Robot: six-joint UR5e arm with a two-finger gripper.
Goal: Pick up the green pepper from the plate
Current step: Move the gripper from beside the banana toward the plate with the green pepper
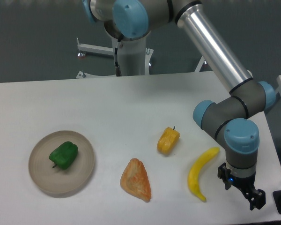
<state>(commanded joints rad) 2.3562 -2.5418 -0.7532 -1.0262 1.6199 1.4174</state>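
Observation:
The green pepper point(64, 155) lies on the beige plate point(84, 176) at the front left of the table, its dark stem pointing to the front. My gripper point(243, 193) hangs low over the table's front right corner, far to the right of the plate. Its black fingers point(257, 200) stand apart with nothing between them.
A yellow-orange pepper point(168, 140) lies in the middle of the table. An orange-brown pastry-like wedge point(136, 180) lies in front of it. A yellow banana point(200, 173) lies just left of my gripper. The arm's base point(129, 51) stands at the table's far edge.

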